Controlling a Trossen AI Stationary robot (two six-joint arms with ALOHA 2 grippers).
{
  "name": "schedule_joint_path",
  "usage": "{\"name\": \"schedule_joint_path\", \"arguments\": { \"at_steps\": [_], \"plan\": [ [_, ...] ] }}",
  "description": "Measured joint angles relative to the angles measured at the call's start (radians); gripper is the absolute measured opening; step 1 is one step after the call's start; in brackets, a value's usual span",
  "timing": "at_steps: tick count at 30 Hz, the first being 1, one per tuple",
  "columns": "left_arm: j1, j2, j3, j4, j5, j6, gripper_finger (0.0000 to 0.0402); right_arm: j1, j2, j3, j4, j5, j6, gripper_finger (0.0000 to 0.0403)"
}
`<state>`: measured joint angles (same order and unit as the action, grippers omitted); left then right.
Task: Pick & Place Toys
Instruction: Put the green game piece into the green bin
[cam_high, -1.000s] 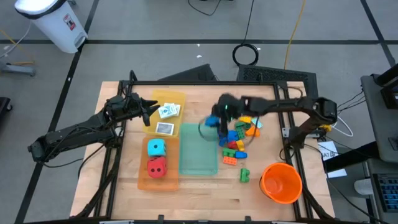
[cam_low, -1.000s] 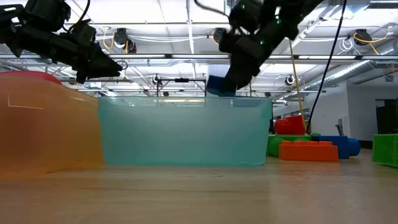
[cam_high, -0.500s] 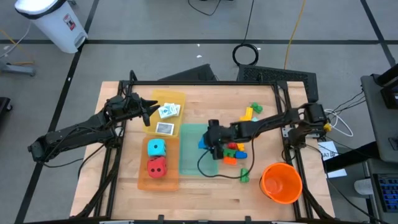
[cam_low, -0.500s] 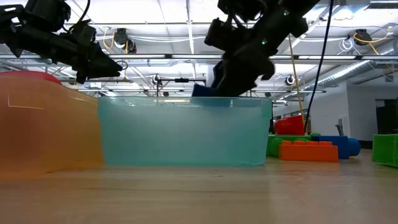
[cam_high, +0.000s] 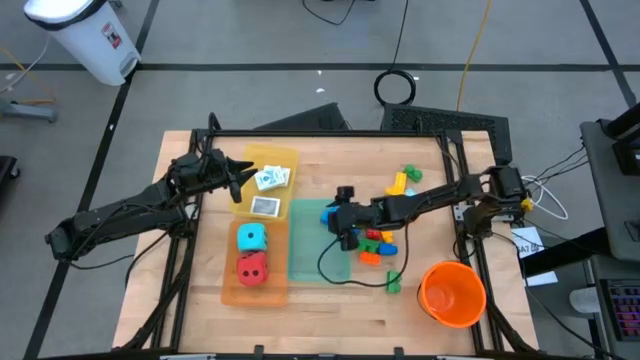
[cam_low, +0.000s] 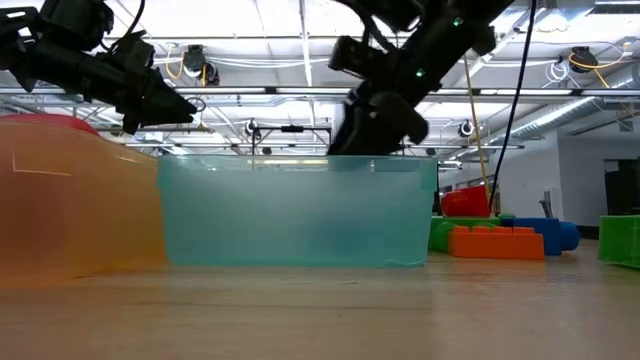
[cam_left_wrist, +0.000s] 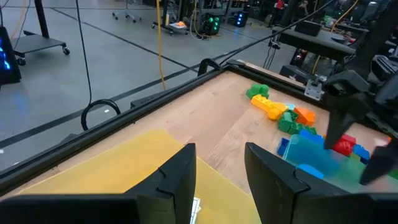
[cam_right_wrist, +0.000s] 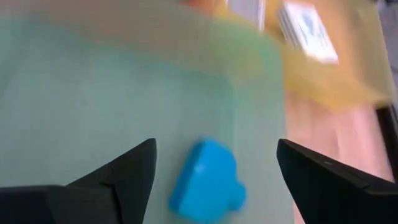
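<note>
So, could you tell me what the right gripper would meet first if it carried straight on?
Probably the blue brick lying in the teal tray, between the right gripper's open fingers.

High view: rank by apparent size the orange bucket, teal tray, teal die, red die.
1. teal tray, largest footprint.
2. orange bucket, clearly smaller than the tray.
3. teal die and red die: look about the same, so no ranking between them.
</note>
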<state>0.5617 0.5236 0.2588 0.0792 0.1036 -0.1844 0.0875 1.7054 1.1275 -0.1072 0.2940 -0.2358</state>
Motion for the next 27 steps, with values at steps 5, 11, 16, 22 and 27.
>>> {"name": "schedule_joint_path", "arguments": {
  "at_steps": [5,11,16,22,27],
  "plan": [
    [0.0,0.0,0.0,0.0,0.0,-0.001,0.0141,-0.01,-0.119,0.002,-0.256,0.199,0.083,0.0302],
    [0.0,0.0,0.0,0.0,0.0,-0.002,0.0141,-0.111,-0.319,-0.114,-0.391,0.306,0.131,0.0279],
    [0.0,0.0,0.0,0.0,0.0,-0.002,0.0141,-0.32,-0.509,-0.306,-0.33,0.257,0.138,0.0249],
    [0.0,0.0,0.0,0.0,0.0,-0.002,0.0141,-0.623,-0.648,-0.48,-0.269,0.034,0.173,0.0222],
    [0.0,0.0,0.0,0.0,0.0,-0.003,0.0141,-0.835,-0.624,-0.482,-0.295,-0.17,0.216,0.0227]
  ]
}}
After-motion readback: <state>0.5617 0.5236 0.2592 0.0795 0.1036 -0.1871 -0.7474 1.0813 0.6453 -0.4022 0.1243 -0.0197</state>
